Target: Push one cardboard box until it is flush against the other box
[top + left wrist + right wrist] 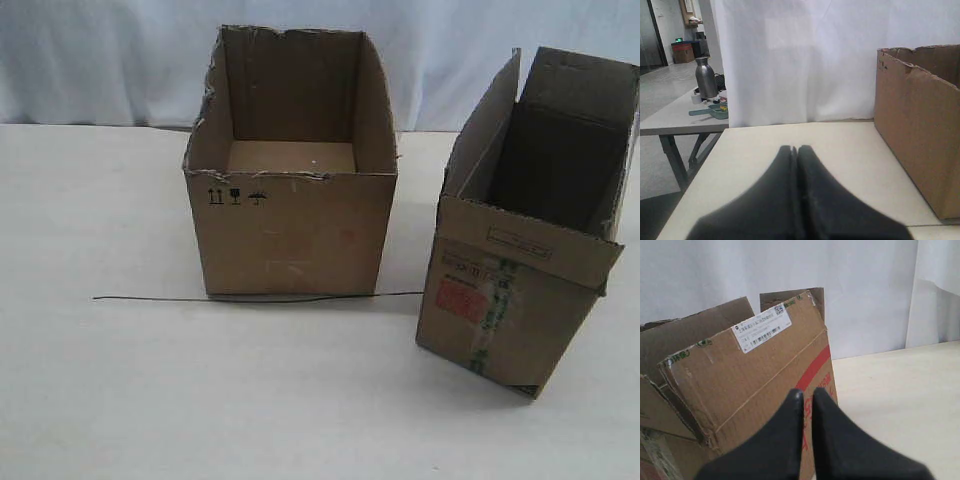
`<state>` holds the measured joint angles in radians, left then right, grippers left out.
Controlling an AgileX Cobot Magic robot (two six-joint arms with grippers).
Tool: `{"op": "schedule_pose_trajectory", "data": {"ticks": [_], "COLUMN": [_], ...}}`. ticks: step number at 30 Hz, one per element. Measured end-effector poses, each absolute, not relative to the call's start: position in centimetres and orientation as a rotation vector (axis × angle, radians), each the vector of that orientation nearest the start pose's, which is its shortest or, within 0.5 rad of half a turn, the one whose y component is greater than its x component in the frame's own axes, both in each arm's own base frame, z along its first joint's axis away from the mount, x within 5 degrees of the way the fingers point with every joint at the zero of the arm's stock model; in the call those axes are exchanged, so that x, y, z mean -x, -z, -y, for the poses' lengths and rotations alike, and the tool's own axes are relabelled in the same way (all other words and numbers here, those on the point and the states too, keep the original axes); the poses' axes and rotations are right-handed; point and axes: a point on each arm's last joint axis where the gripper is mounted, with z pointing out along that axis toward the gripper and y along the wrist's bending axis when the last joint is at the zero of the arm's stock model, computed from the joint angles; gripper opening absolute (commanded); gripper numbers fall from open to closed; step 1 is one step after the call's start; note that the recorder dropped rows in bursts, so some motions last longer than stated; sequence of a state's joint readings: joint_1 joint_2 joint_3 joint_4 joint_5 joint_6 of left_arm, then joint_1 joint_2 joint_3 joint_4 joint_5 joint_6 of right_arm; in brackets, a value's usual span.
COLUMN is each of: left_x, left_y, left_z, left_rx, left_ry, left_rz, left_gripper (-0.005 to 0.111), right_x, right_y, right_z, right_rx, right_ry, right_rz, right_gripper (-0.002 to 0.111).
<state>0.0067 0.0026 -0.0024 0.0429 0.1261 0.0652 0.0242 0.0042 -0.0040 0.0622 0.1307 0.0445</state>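
Matt brown cardboard box [515, 300] with glossy tape; other box [292, 215] ragged-rimmed cardboard

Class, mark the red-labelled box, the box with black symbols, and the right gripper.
cardboard box [545, 312], exterior view, on its front face.
other box [295, 235], exterior view, on its front face.
right gripper [807, 393], right wrist view, between its fingertips.

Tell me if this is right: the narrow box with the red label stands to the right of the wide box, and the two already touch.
One part is wrong. The cardboard box with the red label does stand to the right of the other box, but they do not touch. The exterior view shows bare table between them.
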Motion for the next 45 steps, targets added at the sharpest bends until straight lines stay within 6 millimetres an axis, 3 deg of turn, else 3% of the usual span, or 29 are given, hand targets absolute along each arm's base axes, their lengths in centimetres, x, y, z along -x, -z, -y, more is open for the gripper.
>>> {"op": "schedule_pose_trajectory", "data": {"ticks": [14,20,29,36,40,45], "left_x": [-5.7,-5.7,-5.7,-5.7,-5.7,-5.7], "left_y": [-20.2,-20.2,-20.2,-20.2,-20.2,-20.2], "left_z": [-0.1,-0.1,-0.1,-0.1,-0.1,-0.1], "left_rx": [-0.077,-0.077,-0.077,-0.077,-0.077,-0.077], "left_ry": [-0.093,-0.093,-0.093,-0.093,-0.093,-0.093], "left_rz": [-1.609,-1.609,-1.609,-1.609,-1.609,-1.609], "left_gripper": [0.000,0.000,0.000,0.000,0.000,0.000], "right_x": [-5.7,-5.6,-5.4,-5.3,-6.7,-9.1], "right_y": [-20.7,-21.9,-22.0,-22.0,-21.5,-24.8], "right_z": [-0.3,0.2,1.8,2.5,2.1,0.8], "right_rx": [-0.131,-0.412,-1.033,-1.055,-1.027,-0.743], "right_ry": [-0.190,-0.462,-0.938,-0.858,-0.729,-0.568], "right_rz": [-1.563,-1.385,-1.069,-1.042,-1.243,-1.497], "right_gripper": [0.005,0.005,0.005,0.005,0.005,0.005]}}
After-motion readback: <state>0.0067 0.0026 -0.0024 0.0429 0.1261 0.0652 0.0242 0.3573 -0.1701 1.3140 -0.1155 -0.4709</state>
